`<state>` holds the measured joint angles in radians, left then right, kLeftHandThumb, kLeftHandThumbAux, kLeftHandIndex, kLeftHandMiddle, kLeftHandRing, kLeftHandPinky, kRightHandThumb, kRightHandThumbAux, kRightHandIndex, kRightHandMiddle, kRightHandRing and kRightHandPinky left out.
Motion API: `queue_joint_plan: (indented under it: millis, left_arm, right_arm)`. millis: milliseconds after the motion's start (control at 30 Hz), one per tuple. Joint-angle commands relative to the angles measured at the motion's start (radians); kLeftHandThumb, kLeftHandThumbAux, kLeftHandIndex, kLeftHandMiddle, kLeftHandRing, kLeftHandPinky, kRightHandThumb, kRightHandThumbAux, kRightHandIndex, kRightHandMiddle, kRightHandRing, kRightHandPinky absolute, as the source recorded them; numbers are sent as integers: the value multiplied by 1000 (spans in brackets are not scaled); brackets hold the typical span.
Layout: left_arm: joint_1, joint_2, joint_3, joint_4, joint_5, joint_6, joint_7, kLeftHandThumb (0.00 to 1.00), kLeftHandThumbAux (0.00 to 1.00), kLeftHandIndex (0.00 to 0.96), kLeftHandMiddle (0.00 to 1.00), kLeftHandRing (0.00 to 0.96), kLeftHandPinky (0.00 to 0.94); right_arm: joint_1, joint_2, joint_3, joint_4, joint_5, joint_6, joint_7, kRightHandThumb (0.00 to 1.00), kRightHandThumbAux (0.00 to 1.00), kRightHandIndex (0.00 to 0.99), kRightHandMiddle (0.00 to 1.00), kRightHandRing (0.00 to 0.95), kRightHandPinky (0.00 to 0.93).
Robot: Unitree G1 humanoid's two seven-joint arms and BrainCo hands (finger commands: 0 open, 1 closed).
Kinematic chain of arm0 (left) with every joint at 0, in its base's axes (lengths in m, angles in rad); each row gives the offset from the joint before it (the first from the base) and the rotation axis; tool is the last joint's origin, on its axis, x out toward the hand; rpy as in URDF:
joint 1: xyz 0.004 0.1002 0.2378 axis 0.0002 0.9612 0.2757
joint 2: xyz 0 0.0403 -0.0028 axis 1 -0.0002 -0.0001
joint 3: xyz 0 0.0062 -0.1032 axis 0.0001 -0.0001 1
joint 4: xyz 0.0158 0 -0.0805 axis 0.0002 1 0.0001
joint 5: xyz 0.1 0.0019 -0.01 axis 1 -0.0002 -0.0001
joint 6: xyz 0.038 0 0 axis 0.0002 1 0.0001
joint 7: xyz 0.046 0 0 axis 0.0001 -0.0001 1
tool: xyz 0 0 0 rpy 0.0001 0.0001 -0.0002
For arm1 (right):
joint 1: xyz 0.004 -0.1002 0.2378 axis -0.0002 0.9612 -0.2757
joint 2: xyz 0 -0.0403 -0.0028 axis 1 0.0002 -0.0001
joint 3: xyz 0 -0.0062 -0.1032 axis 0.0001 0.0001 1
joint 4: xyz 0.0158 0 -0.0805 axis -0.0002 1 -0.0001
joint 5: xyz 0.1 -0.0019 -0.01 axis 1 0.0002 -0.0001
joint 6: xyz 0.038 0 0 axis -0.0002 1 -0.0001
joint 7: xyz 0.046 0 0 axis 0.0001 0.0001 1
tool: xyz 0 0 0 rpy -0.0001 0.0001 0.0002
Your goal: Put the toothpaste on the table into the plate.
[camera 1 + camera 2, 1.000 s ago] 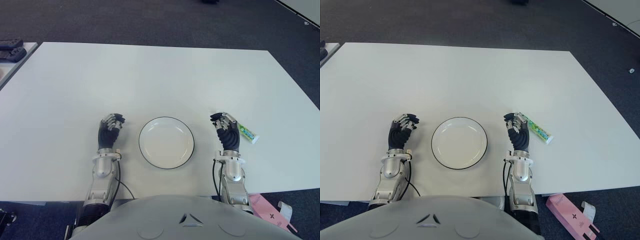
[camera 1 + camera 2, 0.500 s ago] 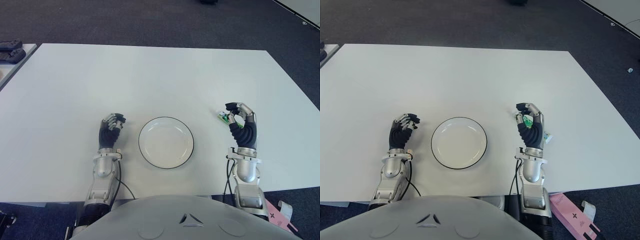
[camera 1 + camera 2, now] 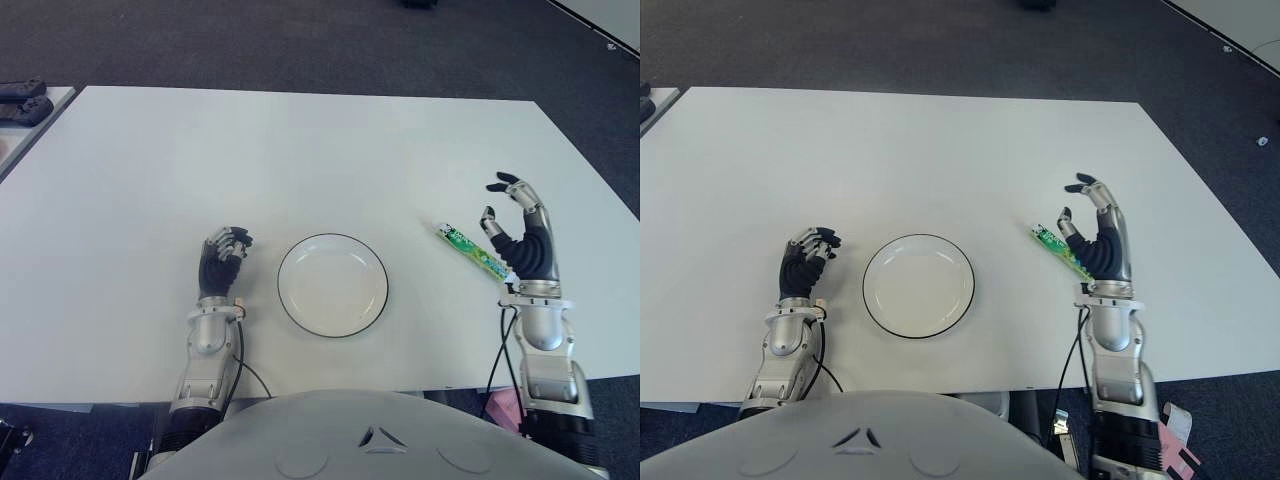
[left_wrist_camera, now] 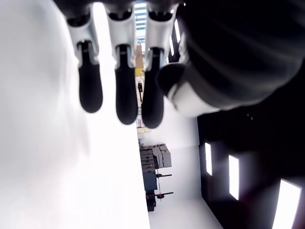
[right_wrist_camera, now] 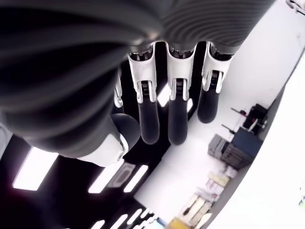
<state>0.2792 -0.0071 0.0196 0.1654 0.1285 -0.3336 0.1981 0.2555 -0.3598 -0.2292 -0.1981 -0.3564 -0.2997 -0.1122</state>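
Observation:
A green and white toothpaste tube (image 3: pixel 470 251) lies slantwise on the white table (image 3: pixel 320 160), to the right of the plate. Its near end reaches almost to the base of my right hand (image 3: pixel 505 205). That hand stands just right of the tube, raised, with its fingers spread and nothing between them; the right wrist view shows only straight fingers (image 5: pixel 174 112). The white plate (image 3: pixel 333 285) with a dark rim sits at the table's front middle and has nothing in it. My left hand (image 3: pixel 226 246) shows left of the plate, fingers curled and holding nothing.
The table's front edge runs close under both forearms. A pink box (image 3: pixel 1175 462) lies on the floor at the front right. Dark controllers (image 3: pixel 22 98) sit on a side table at the far left. Dark carpet surrounds the table.
My right hand has swung right across the toothpaste and opened its fingers. The tube has not moved and now lies on the hand's left. The left hand is unchanged.

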Motion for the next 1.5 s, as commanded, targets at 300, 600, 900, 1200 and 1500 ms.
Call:
queue_joint_plan:
  millis: [300,600,900,1200,1500]
  left_arm:
    - [15,-20,-9,-3,9,-3,3,716,722,429,482,472,482]
    - [22,-25,-10,-12,21,4,9,714,721,430,485,480,494]
    - [27,-27,-10,-18,23,3,4,713,721,430,484,483,496]
    - [32,-27,-8,-23,20,2,3,714,721,430,489,480,488]
    - [33,-26,-6,-21,15,-1,0,714,721,431,492,485,498]
  right_arm:
    - [18,-68,-23,-100,-119,247,99,601,332,11,3,3,3]
    - [8,-119,-6,-126,-227,372,170,638,235,0,0,0,0]
    - [-10,-183,23,-122,-265,421,252,593,156,0,0,0,0]
    - [-36,-303,94,-38,-328,427,365,516,97,0,0,0,0]
    - [-46,-343,131,0,-342,427,395,498,88,0,0,0,0]
